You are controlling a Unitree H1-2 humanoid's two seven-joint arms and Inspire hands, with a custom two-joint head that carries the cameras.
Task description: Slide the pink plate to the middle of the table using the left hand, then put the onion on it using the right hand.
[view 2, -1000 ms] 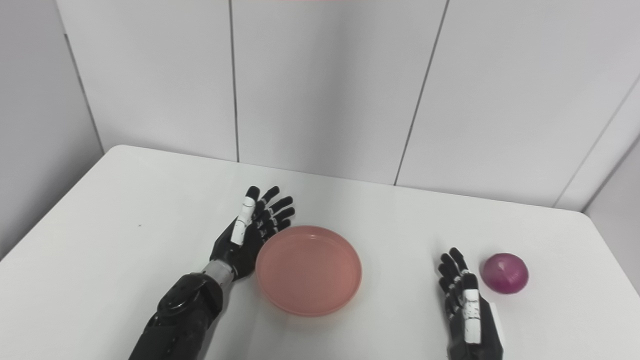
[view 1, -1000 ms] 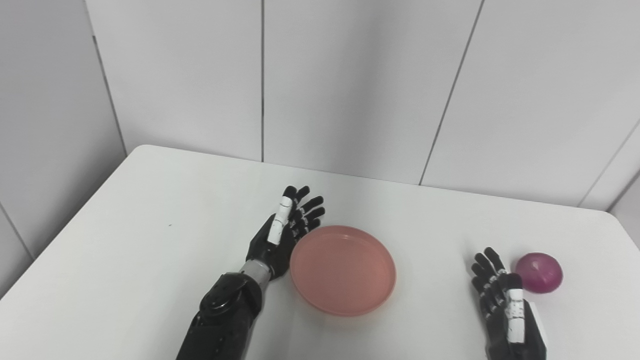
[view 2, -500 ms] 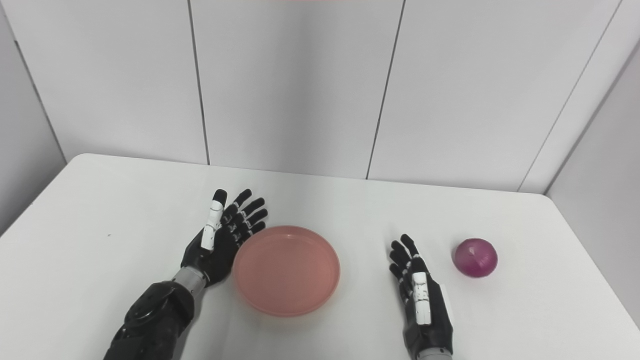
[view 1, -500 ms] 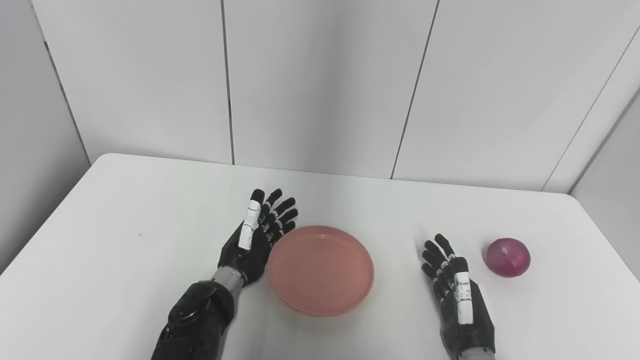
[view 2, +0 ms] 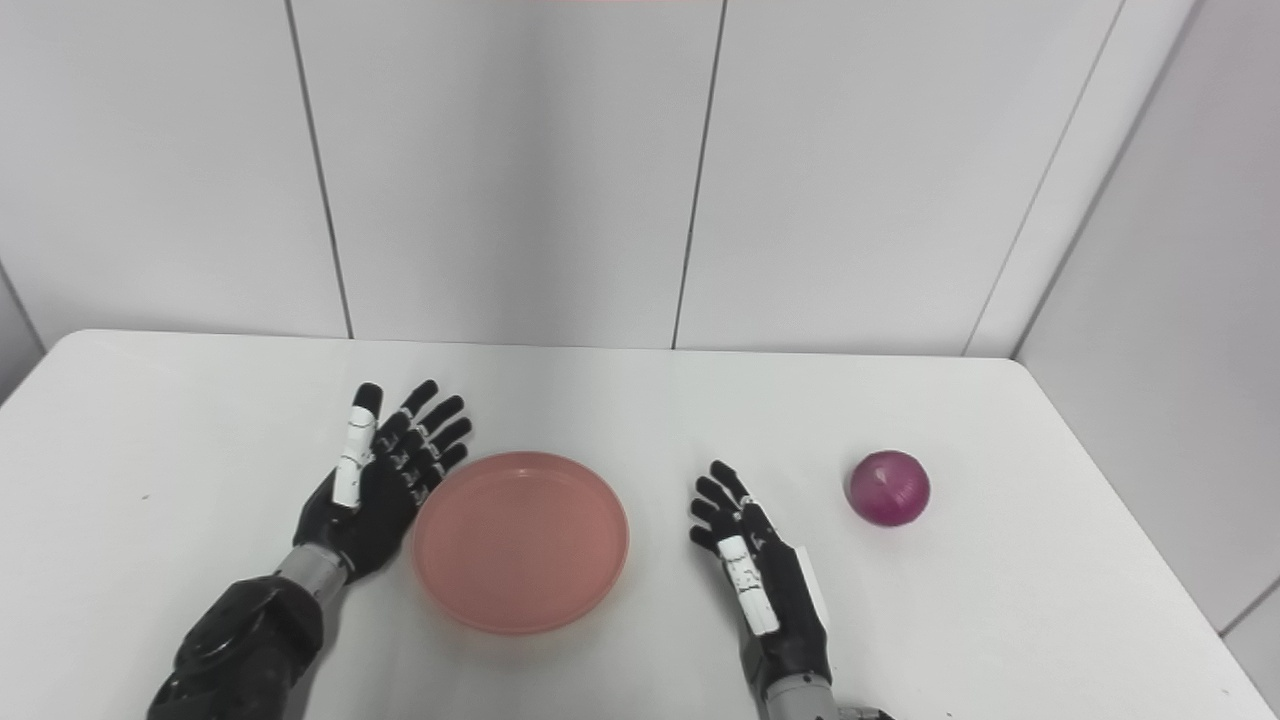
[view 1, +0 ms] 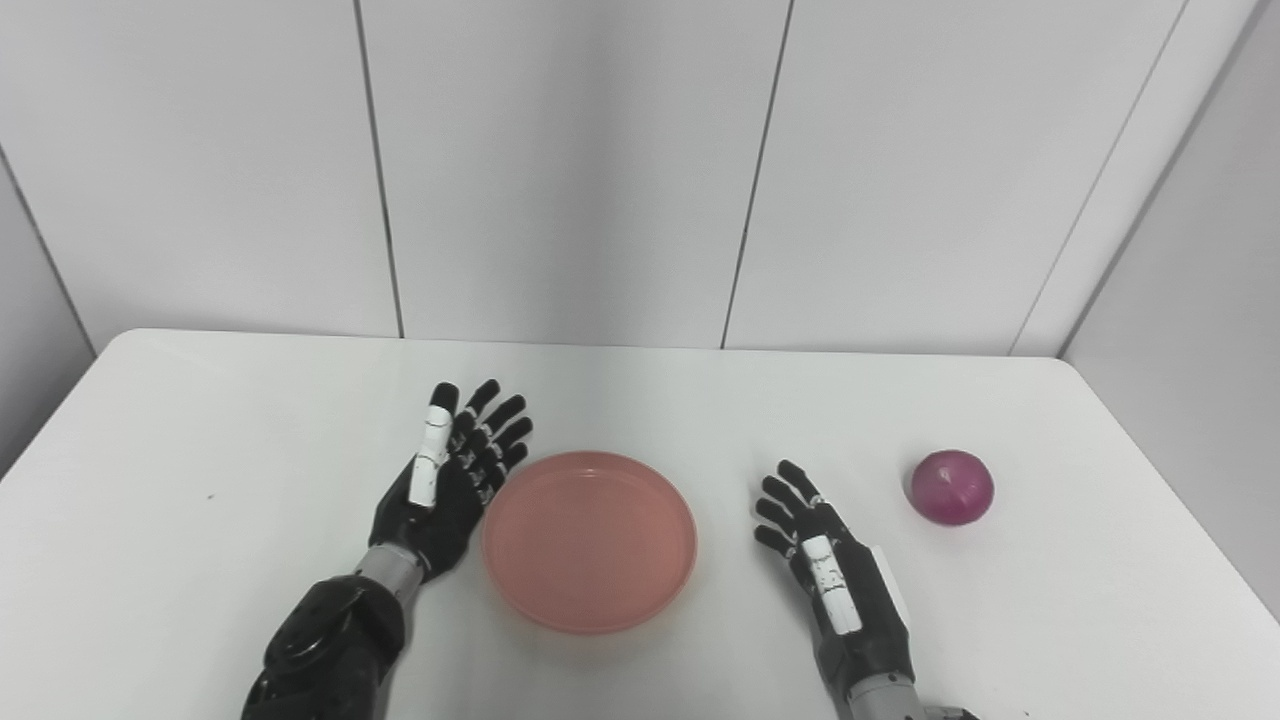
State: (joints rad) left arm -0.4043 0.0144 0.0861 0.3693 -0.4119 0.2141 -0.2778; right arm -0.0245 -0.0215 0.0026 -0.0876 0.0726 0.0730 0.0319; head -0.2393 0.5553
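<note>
The pink plate [view 1: 590, 540] lies flat near the middle of the white table [view 1: 200, 450], between the two hands, and it holds nothing. The left hand [view 1: 447, 480] stands on its edge just beside the plate's left rim, palm turned toward the plate, fingers [view 1: 500, 432] spread and stretched away from the robot. It holds nothing. Whether the heel of the palm actually touches the rim is hard to tell: the dark hand and the rim meet in both views with no clear gap. The left forearm [view 1: 330, 650] runs down to the bottom edge, where it is cut off.

The right hand [view 1: 830, 570] rests to the right of the plate, apart from it, with a strip of bare table between them. Its fingers [view 1: 785, 500] are also spread and extended, gripping nothing, with the back of the hand and a white thumb segment facing the cameras. The palm side is hidden, so contact with the table cannot be judged. Its wrist leaves the picture at the bottom edge.

The purple onion [view 1: 951, 487] sits alone on the table farther right, well apart from the right hand's fingertips and from the plate. Behind the table rise plain grey wall panels [view 1: 570, 170] with dark vertical seams.
</note>
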